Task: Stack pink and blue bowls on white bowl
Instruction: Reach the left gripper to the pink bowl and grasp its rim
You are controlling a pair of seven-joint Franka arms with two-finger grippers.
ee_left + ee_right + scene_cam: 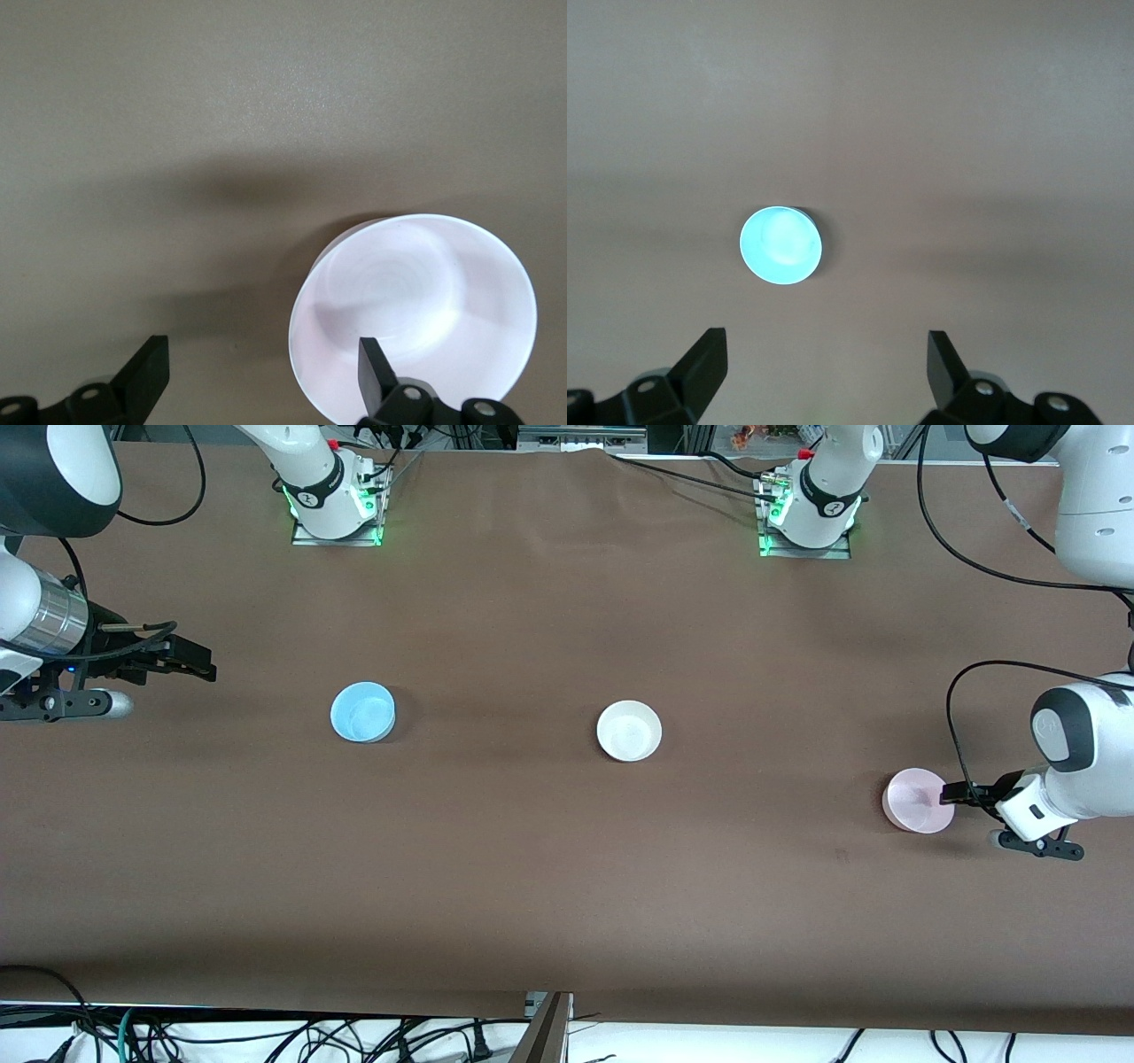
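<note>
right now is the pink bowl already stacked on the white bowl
No, the pink bowl sits on the table at the left arm's end, apart from the white bowl.

My work surface is a long table (567,886) covered in plain brown paper, smooth apart from faint creases. Three small round bowls sit directly on it, open side up, well apart from one another. The blue bowl (363,711) rests toward my right arm's end of the table. The white bowl (629,731) sits near the middle, about level with the blue one. The pink bowl (918,800) lies toward my left arm's end, a little nearer the front camera than the other two. Each bowl casts a soft shadow onto the paper.
</note>
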